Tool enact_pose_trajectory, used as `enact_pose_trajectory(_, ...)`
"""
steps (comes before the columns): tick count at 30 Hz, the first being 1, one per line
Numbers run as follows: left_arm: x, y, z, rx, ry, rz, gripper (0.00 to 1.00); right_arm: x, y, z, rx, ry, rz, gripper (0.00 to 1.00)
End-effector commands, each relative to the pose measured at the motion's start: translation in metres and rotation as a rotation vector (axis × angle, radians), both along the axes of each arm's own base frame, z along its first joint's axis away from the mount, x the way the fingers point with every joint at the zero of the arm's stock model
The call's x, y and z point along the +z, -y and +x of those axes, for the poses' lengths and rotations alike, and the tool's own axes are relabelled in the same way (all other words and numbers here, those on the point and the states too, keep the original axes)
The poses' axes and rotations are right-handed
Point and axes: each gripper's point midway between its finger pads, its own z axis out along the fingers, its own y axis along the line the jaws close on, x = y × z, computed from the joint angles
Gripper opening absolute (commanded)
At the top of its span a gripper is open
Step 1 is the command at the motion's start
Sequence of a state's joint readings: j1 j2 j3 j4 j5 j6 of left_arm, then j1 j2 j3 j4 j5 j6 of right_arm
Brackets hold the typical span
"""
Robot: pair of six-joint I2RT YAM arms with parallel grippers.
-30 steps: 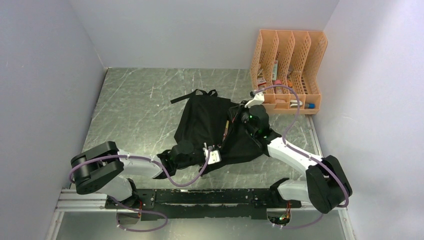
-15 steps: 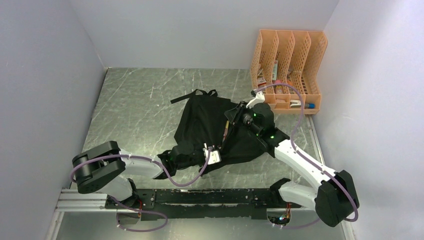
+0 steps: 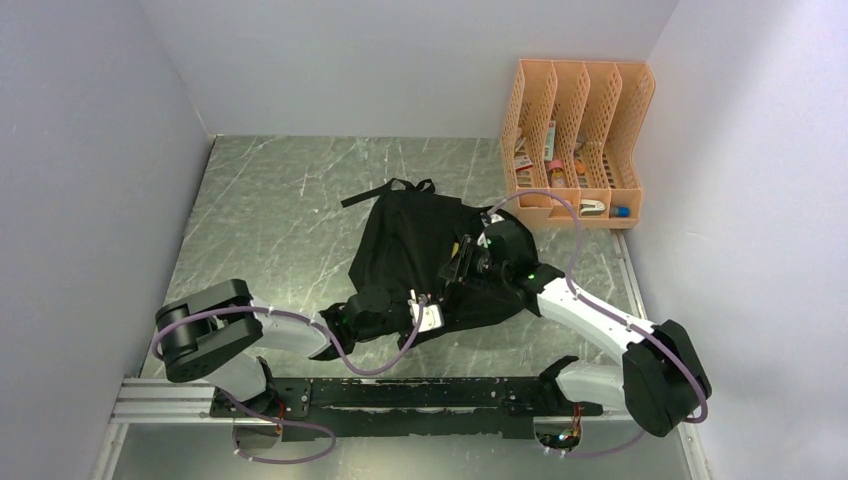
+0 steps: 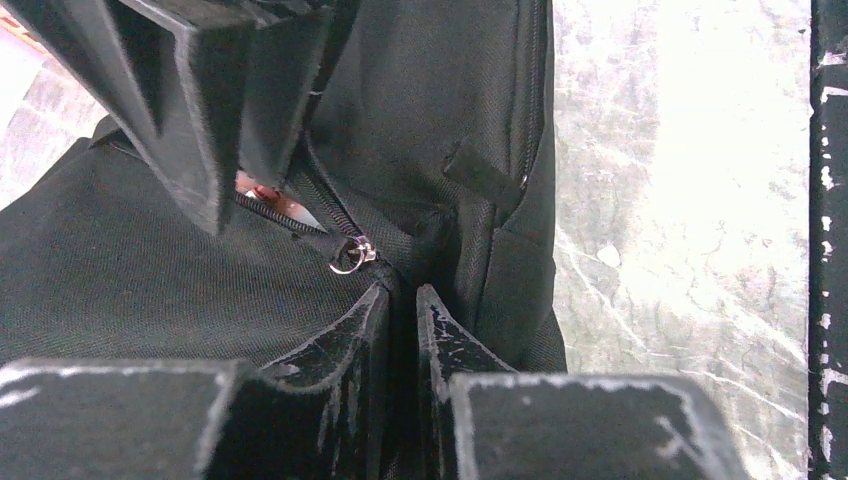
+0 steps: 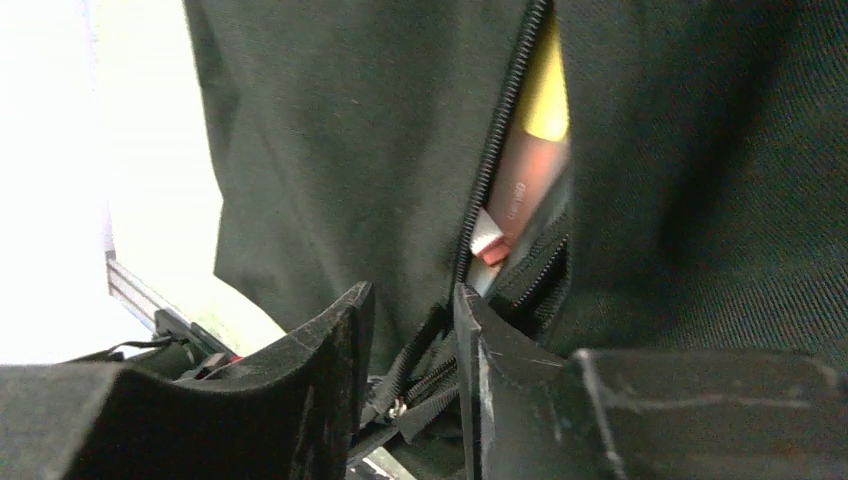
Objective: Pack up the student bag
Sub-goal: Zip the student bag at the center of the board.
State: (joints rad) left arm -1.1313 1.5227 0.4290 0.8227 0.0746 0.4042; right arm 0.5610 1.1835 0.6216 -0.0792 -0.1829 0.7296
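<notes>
a: what's the biggest thing there?

b: the grey scratched marble-look table (image 3: 270, 200). the student bag (image 3: 410, 250), a large soft black fabric backpack, lies flat near its middle, a little toward 3 o'clock, straps trailing toward 12.

a: and off the bag?

b: an orange slotted plastic file organiser (image 3: 575, 110) stands in the far corner at about 1 o'clock, close to the bag, with small items in its slots.

a: the arms?

b: the white-and-black left arm (image 3: 280, 335) reaches in from 8 o'clock to the bag's near edge. the white-and-black right arm (image 3: 590, 310) comes from 4 o'clock onto the bag's 3 o'clock side.

a: jaws?

b: the right gripper (image 5: 412, 295) has its jaws parted, and the black coil zipper (image 5: 495, 130) runs down into the gap. the left gripper (image 4: 402, 295) shows only a narrow slit, with a ridge of bag fabric leading into it. i cannot tell whether it pinches that.

a: anything smaller?

b: the zipper gapes, showing a yellow object (image 5: 548, 90) and a pink tube-like object (image 5: 520, 180) inside. a small silver ring zipper pull (image 4: 350, 255) sits just beyond the left fingertips, at their 11 o'clock.
</notes>
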Motion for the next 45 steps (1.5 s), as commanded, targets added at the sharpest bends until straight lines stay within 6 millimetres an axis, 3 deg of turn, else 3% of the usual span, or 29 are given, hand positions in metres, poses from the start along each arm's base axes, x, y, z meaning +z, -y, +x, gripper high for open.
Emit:
enact_pose_trajectory(1, -0.018, 0.005, -0.029, -0.101, -0.059, 0.024, 0.21, -0.020, 0.008, -0.013, -0.024, -0.080, -0.043, 0.40)
enact_pose_trajectory(10, -0.025, 0.005, -0.032, -0.098, -0.077, 0.027, 0.25, -0.033, 0.016, -0.032, -0.023, -0.139, -0.065, 0.48)
enact_pose_trajectory(18, -0.027, 0.007, -0.034, -0.104, -0.087, 0.034, 0.19, -0.033, -0.010, -0.030, 0.063, -0.146, 0.026, 0.35)
enact_pose_trajectory(24, -0.026, 0.008, -0.034, -0.108, -0.085, 0.035, 0.16, -0.040, -0.013, -0.027, 0.070, -0.164, 0.006, 0.28)
enact_pose_trajectory(29, -0.027, 0.009, -0.034, -0.111, -0.089, 0.037, 0.13, -0.026, -0.012, -0.021, 0.061, -0.109, 0.007, 0.11)
enact_pose_trajectory(34, -0.027, 0.011, -0.034, -0.111, -0.092, 0.033, 0.10, 0.006, 0.001, -0.006, 0.005, 0.039, -0.018, 0.00)
enact_pose_trajectory(38, -0.028, 0.011, -0.034, -0.111, -0.096, 0.036, 0.08, 0.022, 0.001, -0.001, 0.007, 0.107, -0.007, 0.00)
enact_pose_trajectory(45, -0.028, 0.011, -0.034, -0.115, -0.096, 0.037, 0.06, 0.032, -0.004, 0.003, 0.036, 0.149, 0.009, 0.00)
